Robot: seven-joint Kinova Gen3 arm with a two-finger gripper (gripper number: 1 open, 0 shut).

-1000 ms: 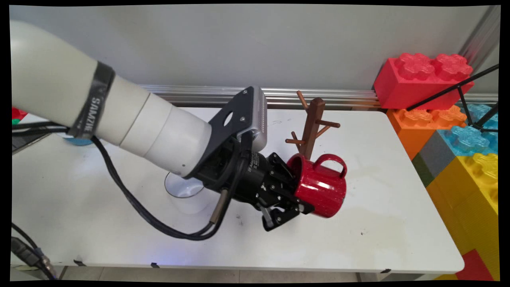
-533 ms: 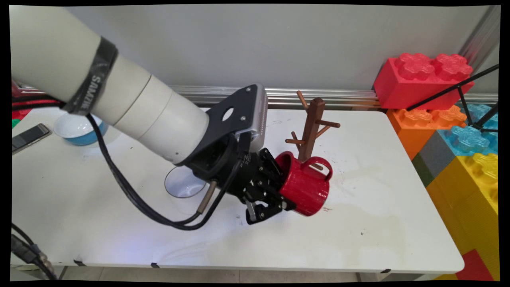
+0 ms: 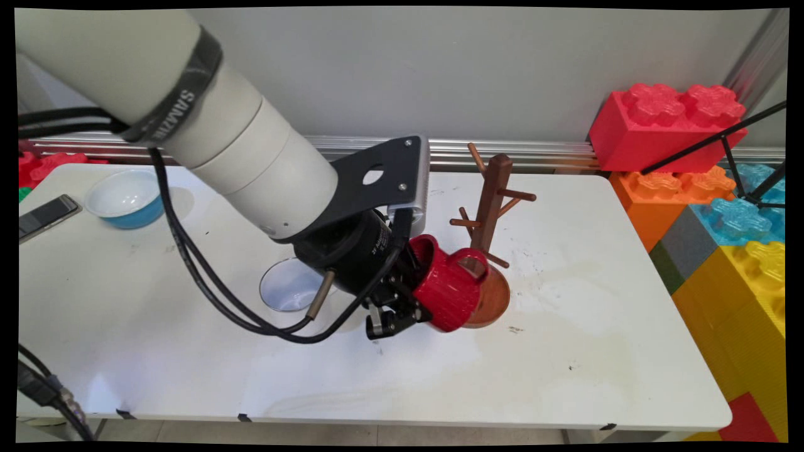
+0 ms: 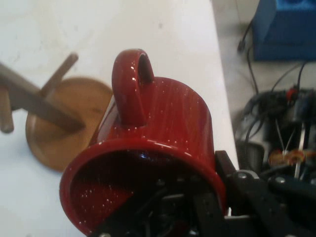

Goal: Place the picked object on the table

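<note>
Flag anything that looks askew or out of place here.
The red mug is tipped on its side in the gripper, one finger inside the rim, beside the mug tree. A phone lies near the table's left edge.

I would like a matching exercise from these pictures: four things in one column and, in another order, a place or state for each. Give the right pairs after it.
Things:
1. red mug
2. wooden mug tree
3. blue bowl
4. phone

Places or states:
A. lying flat at the table's left edge
B. held tilted in the gripper
C. standing upright, its pegs bare
D. beside the phone, its inside white

Pairs: 1-B, 2-C, 3-D, 4-A
</note>
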